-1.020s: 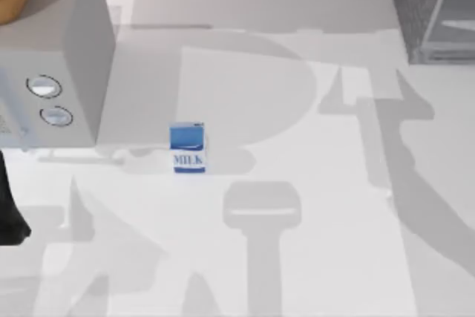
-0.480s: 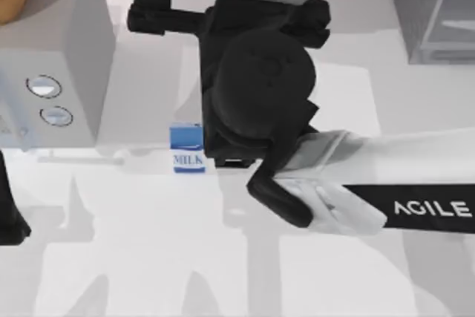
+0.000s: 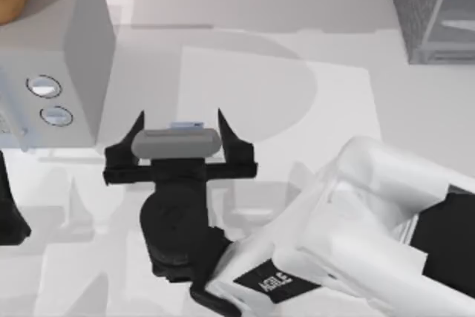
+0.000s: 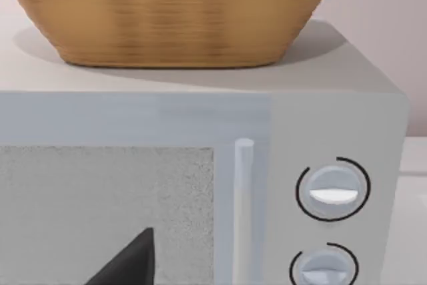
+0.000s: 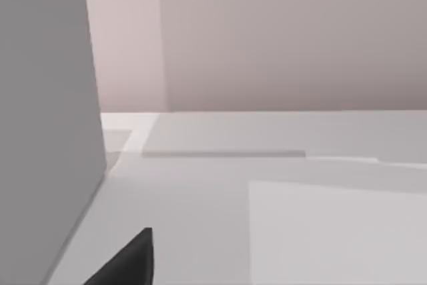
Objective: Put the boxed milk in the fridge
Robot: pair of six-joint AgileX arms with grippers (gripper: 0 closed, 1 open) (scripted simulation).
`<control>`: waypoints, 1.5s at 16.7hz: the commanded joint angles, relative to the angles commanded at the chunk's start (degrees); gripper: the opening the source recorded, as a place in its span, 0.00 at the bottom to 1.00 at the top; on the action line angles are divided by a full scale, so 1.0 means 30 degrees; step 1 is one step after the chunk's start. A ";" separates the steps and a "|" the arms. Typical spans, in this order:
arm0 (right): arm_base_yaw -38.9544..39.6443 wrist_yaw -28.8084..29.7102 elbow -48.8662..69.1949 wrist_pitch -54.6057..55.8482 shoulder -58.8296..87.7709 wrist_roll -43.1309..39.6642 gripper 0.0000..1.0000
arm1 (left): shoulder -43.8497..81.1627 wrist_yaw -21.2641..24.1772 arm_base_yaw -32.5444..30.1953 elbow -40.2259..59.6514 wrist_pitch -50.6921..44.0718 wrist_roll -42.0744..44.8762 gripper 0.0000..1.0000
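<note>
The boxed milk (image 3: 187, 125) stands on the white table to the right of the microwave; just a sliver of its blue top shows past my right wrist's grey camera housing. My right gripper (image 3: 180, 114) hangs over it, open, with one dark fingertip (image 3: 139, 118) to the carton's left and the other to its right. One right fingertip (image 5: 130, 261) shows in the right wrist view. The fridge (image 3: 415, 5), dark grey and speckled with a pale door panel, stands at the far right corner. My left arm (image 3: 7, 213) is parked at the left edge, and its fingertip (image 4: 127, 261) faces the microwave door.
A light grey microwave (image 3: 56, 57) with two round dials (image 4: 331, 190) fills the far left, close to the carton. A wicker basket (image 4: 173, 11) sits on top of it. The right arm's white forearm (image 3: 356, 213) crosses the front right of the table.
One second ago no right arm was in view. It then swept in over the table's middle and has now dropped toward the front, its open fingers straddling the milk carton, which has not moved.
</note>
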 joint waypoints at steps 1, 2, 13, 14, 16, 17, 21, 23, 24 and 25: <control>0.0096 0.0332 0.0178 0.0343 0.0852 -0.0008 1.00 | 0.0000 0.0000 0.0000 0.0000 0.0000 0.0000 1.00; 0.0184 0.0658 0.0370 0.0661 0.1623 0.0001 1.00 | 0.0000 0.0000 0.0000 0.0000 0.0000 0.0000 1.00; 0.0348 0.1587 0.1133 0.1564 0.3679 0.0101 1.00 | 0.0000 0.0000 0.0000 0.0000 0.0000 0.0000 1.00; 0.0207 0.1413 0.1365 0.1450 0.3749 0.0097 1.00 | 0.0000 0.0000 0.0000 0.0000 0.0000 0.0000 1.00; -0.0330 0.0851 0.2135 0.1015 0.4025 0.0061 1.00 | 0.0000 0.0000 0.0000 0.0000 0.0000 0.0000 1.00; -0.0653 0.0528 0.2581 0.0754 0.4191 0.0042 1.00 | 0.0000 0.0000 0.0000 0.0000 0.0000 0.0000 1.00; -0.1372 -0.0185 0.3564 0.0169 0.4566 0.0017 1.00 | 0.0000 0.0000 0.0000 0.0000 0.0000 0.0000 1.00; -0.1372 -0.0185 0.3564 0.0169 0.4566 0.0017 1.00 | 0.0000 0.0000 0.0000 0.0000 0.0000 0.0000 1.00; -0.1372 -0.0185 0.3564 0.0169 0.4566 0.0017 0.92 | 0.0000 0.0000 0.0000 0.0000 0.0000 0.0000 1.00; -0.1372 -0.0185 0.3564 0.0169 0.4566 0.0017 0.85 | 0.0000 0.0000 0.0000 0.0000 0.0000 0.0000 1.00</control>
